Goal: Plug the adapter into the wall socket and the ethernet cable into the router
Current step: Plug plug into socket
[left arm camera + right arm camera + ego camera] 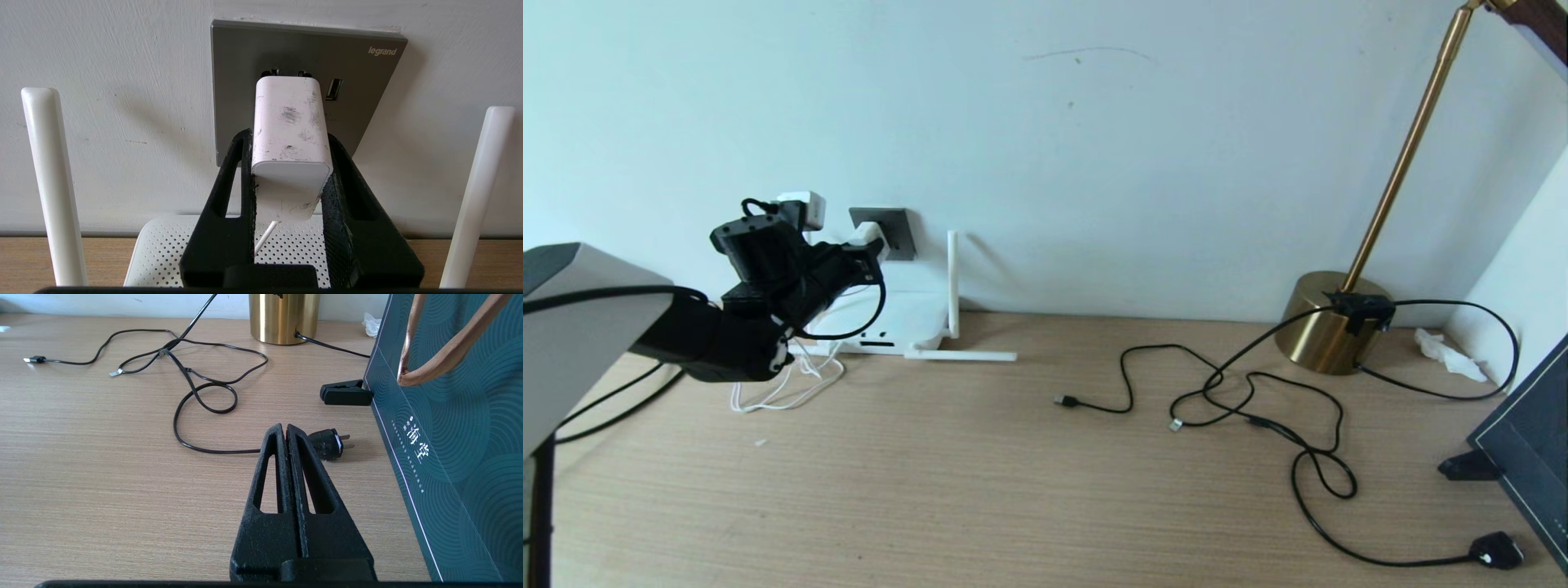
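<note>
The adapter (291,145), a scuffed white block, is clamped between the two black fingers (229,192) of the left gripper (288,179) and held nose-first against the wall socket (245,81), a dark grey plate on the wall. Its front edge meets the plate at the upper pin holes; whether the pins are fully seated cannot be told, since the block hides them. A thin white cord (264,239) drops from its rear toward the router (163,249), which lies on the desk (980,490) directly below the socket, two of its antennas (53,183) standing on either side in the left wrist view.

Judged from this — the first half of the task is at or near completion, with release of the adapter remaining. The second half appears untouched: the ethernet cable (1233,384) lies in loose loops on the desk, well apart from the router, its small clear plug (1175,425) resting free.

The right gripper (287,435) is clenched with nothing between its fingers, parked low over the desk near a black mains plug (327,444) and a dark green paper bag (449,457). A brass lamp base (1327,322) stands at the wall — beyond the cables.
</note>
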`<state>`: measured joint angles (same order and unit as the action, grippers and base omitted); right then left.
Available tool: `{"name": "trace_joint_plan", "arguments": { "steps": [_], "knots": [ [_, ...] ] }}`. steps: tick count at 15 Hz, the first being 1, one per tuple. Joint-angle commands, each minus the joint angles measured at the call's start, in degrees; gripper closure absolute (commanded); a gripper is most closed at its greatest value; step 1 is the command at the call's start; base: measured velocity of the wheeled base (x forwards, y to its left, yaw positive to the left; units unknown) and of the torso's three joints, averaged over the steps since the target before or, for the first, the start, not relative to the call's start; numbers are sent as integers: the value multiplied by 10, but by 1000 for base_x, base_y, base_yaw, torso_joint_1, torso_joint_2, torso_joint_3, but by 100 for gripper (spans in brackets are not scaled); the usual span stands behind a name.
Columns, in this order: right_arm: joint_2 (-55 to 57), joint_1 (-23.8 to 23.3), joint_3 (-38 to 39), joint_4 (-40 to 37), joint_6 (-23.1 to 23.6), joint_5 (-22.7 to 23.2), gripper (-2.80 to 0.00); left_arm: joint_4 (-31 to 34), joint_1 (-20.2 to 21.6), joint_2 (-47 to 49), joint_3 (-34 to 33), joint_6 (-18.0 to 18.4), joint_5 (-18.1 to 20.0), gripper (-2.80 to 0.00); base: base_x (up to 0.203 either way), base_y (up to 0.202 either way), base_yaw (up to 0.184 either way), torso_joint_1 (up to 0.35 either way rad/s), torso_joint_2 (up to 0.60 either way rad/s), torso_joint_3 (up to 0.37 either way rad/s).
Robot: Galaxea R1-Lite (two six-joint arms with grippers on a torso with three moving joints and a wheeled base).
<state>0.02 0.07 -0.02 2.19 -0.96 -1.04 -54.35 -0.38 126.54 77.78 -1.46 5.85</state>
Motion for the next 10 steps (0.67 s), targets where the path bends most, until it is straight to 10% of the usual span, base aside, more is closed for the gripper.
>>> {"name": "trace_joint_plan", "arguments": {
  "steps": [1,10],
  "knots": [
    [0,0,6,1,0,0,0,-2,-3,4,1,0,0,0,0,0,0,0,0,0],
    [0,0,6,1,0,0,0,10,-3,-8,21,3,-4,0,0,0,0,0,0,0]
  ]
}}
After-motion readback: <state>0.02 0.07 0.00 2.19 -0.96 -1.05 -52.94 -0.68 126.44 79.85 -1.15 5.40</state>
